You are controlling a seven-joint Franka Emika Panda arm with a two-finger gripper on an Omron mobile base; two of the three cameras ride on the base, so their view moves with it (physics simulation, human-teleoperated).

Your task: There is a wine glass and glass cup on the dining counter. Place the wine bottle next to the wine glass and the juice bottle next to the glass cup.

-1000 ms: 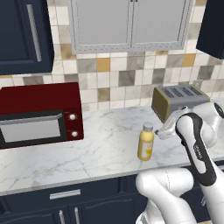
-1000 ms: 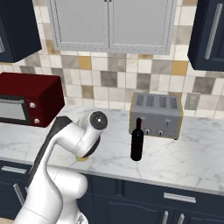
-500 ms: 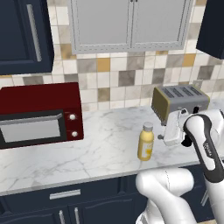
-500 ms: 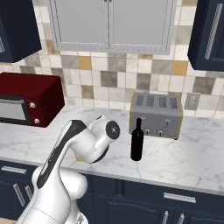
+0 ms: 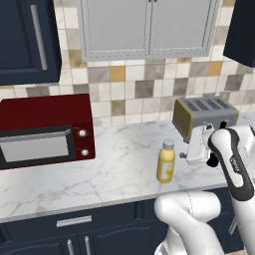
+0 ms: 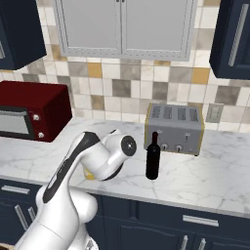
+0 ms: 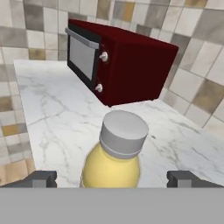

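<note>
A dark red microwave (image 5: 46, 130) sits at nine o'clock on the white marble wall counter (image 5: 114, 169), door shut, two pale knobs stacked at its right edge. Over at three o'clock stands a silver toaster (image 6: 174, 128), slots up, tight to the multicoloured tile backsplash (image 6: 122, 90). At twelve o'clock hang grey upper cabinets (image 5: 147, 27), navy ones flanking, navy drawers (image 6: 195, 222) at six.

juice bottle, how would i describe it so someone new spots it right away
Find the red microwave on the marble wall counter, then look right toward the toaster. The juice bottle stands in between near the front edge: short, stout and yellow with a grey-white cap, unlike the tall black wine bottle.
</note>
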